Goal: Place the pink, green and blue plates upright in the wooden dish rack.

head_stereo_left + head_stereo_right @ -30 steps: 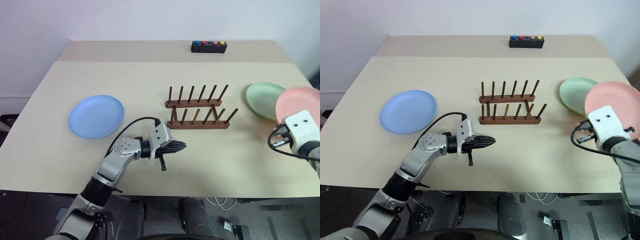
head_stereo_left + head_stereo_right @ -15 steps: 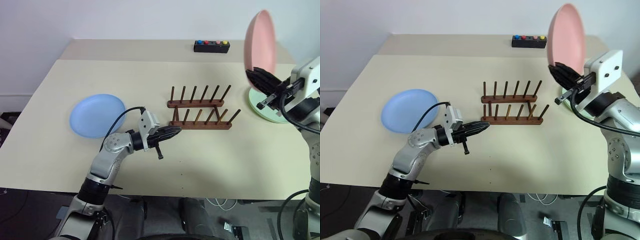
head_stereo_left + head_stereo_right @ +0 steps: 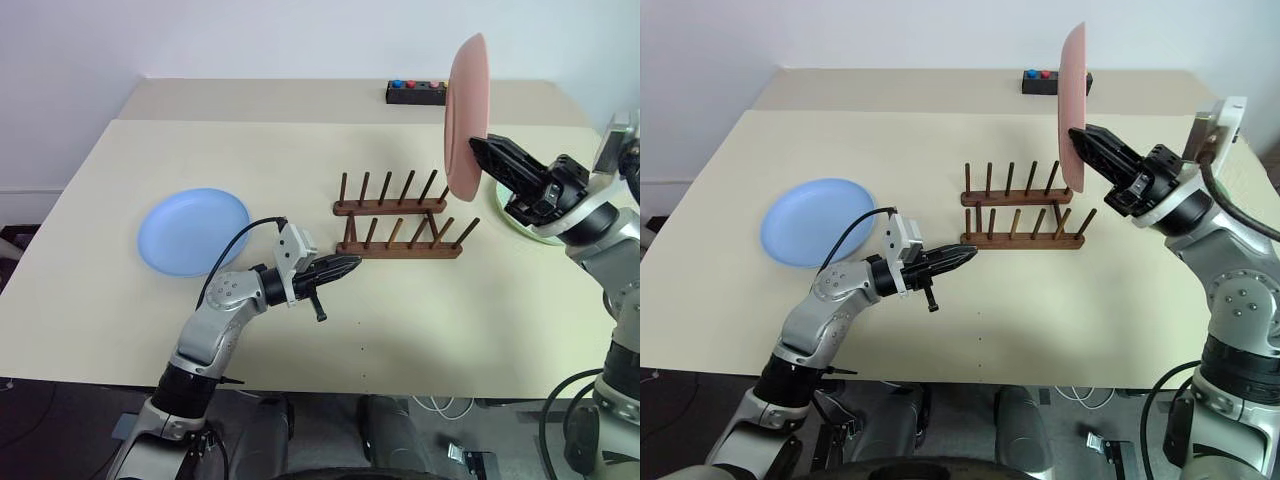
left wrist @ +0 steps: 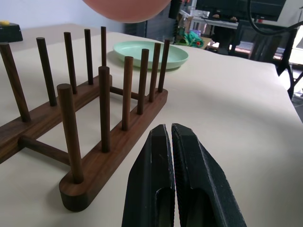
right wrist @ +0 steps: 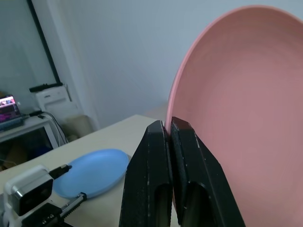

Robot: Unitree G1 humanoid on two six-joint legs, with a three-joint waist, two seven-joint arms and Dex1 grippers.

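Lowering the round pink plate [image 3: 466,115] edge-first into a slot looks like the step in hand, and doing it well should mean keeping the disc vertical and square to the two rails so its rim drops between neighbouring pegs on both rails at once. The right gripper [image 3: 484,150] pinches the plate by its rim, fingers clamped on the thin lip, holding it upright in the air above the right end of the small dark brown wooden dish rack [image 3: 397,220]. A slow, straight descent seems wise, since a smooth plate could twist in so small a pinch or knock a peg.

The rack has two parallel rounded rails, each with a row of slim upright pegs, in a matte wood grain, and stands mid-table. The left gripper [image 3: 347,265], fingers pressed together on nothing, hangs just near of the rack's left end, where it could steady the light rack.

Left of it, the shallow round light-blue plate [image 3: 193,229] lies flat on the smooth beige tabletop [image 3: 250,150]. The pale green round plate [image 4: 150,53] lies flat at the right, beyond the rack.
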